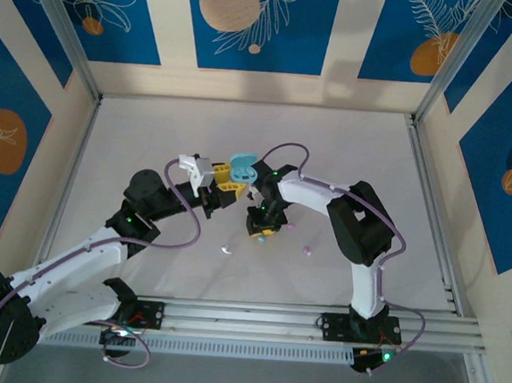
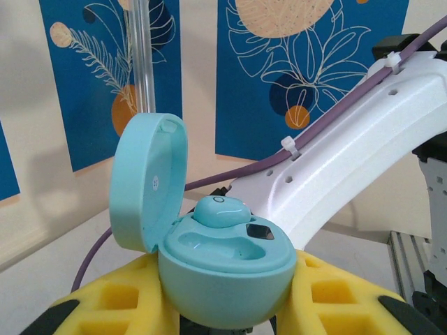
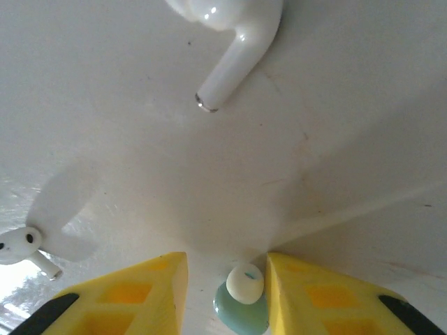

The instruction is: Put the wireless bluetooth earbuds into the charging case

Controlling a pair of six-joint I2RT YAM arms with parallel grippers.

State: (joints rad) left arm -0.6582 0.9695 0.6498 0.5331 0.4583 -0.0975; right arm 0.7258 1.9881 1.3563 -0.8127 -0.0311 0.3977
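- Table [image 1: 349,155]: flat, matte white top, a bit scuffed up close on my right wrist feed.
- Right arm [image 2: 349,153]: smooth white plastic shell with a purple cable zip-tied along it. It crosses behind the case on the left wrist cam.
- Case [image 2: 223,279]: glossy teal pebble, round and chunky. The lid [image 2: 147,181] is flipped up on its hinge at the left. There's a tiny mark inside the lid, way too small for me to read.
- Left gripper [image 2: 223,314]: yellow blocky fingers with square pockets, clamped on the case's lower half and holding it off the table.
- Right gripper [image 3: 227,259]: same yellow fingers, pointing down at the table with a narrow gap. They straddle a loose bud with daylight on one side, so no squeeze that I can see.
- White buds [image 3: 234,35] [image 3: 19,246]: shiny, stemmed, lying on the table.
- Teal bud [image 2: 222,211]: smooth oval, sitting in the case's far pocket.
- Loose bud [image 3: 244,287]: teal with a white tip, on the table between the right fingers.
- Pink bud [image 1: 307,249]: just a speck on the table.
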